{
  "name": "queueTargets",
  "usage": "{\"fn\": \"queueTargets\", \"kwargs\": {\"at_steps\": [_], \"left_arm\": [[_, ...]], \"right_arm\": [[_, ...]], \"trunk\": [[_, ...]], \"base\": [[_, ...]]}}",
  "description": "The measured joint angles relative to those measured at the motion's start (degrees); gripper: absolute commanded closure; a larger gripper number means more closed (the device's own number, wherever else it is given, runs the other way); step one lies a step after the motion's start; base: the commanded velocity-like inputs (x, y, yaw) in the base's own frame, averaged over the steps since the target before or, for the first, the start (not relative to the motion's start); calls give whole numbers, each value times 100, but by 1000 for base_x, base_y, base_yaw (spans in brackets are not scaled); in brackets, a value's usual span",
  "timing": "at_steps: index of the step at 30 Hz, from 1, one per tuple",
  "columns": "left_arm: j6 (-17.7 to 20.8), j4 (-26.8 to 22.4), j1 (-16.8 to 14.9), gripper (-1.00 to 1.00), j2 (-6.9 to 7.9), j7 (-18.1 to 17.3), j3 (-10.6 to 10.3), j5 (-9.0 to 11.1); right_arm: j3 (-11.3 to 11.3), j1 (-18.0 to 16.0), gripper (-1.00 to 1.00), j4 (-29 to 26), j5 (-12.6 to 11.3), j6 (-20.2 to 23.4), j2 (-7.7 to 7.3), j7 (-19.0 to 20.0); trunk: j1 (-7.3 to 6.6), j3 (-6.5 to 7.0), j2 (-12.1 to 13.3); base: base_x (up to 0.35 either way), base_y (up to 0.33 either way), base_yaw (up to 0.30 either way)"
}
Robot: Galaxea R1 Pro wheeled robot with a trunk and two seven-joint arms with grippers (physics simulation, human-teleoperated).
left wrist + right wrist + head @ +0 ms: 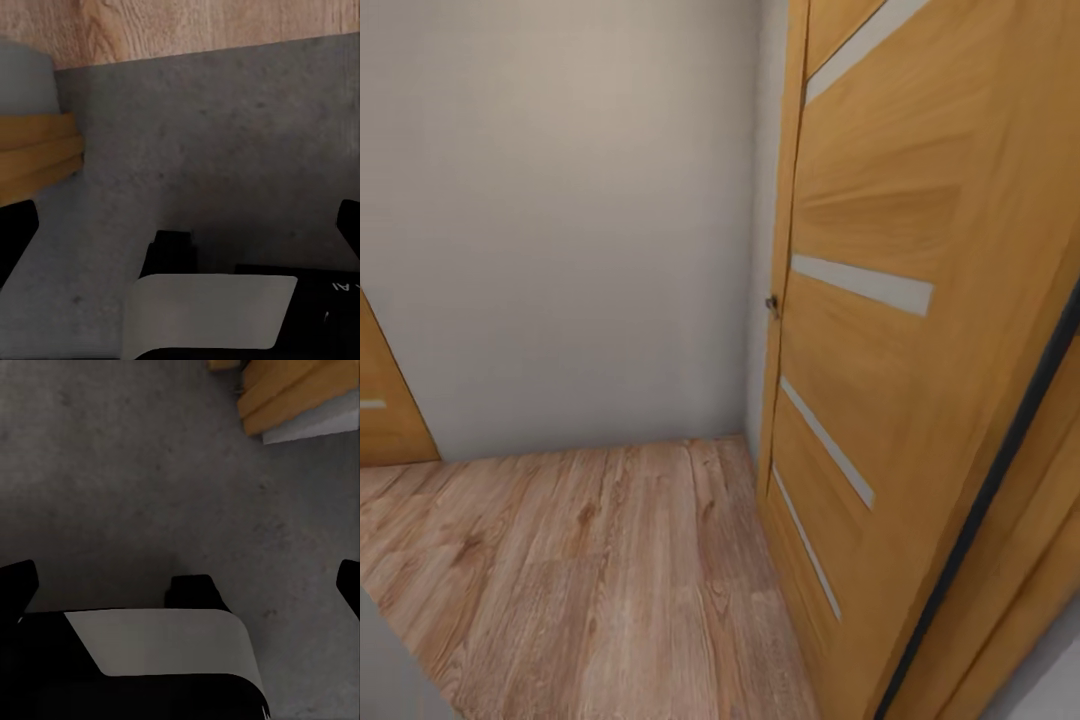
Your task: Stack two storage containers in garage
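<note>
The two storage containers are out of view. My left gripper (184,236) is open, its black fingertips (15,240) wide apart with nothing between them, over the dark grey concrete floor (225,150). My right gripper (184,592) is open too, with its fingertips (16,585) spread and empty above the same concrete floor (150,472). Below each gripper shows a white and black part of my own body (210,311) (165,641).
In the head view an orange-brown door (900,300) with glass slits stands at the right, beside a white wall (560,200) and light wood-plank flooring (590,560). Another orange door (385,400) sits at the left edge. Orange frame pieces (37,150) (300,394) border the concrete.
</note>
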Motion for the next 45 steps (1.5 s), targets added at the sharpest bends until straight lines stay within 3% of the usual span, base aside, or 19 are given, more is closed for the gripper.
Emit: {"fn": "queueTargets", "kwargs": {"at_steps": [23,39,45], "left_arm": [[3,1,0,-100,-5,3,0,0],[19,0,-1,-100,-18,0,0,-2],[3,0,-1,-100,-20,6,0,0]], "right_arm": [[0,0,-100,-1,-2,-8,-8,7],[0,1,-100,0,-2,-20,-9,9],[0,1,-100,0,-2,-20,-9,9]], "trunk": [[-2,0,0],[-3,0,0],[0,0,0]], "base": [[26,0,271],[308,0,18],[85,0,0]]}}
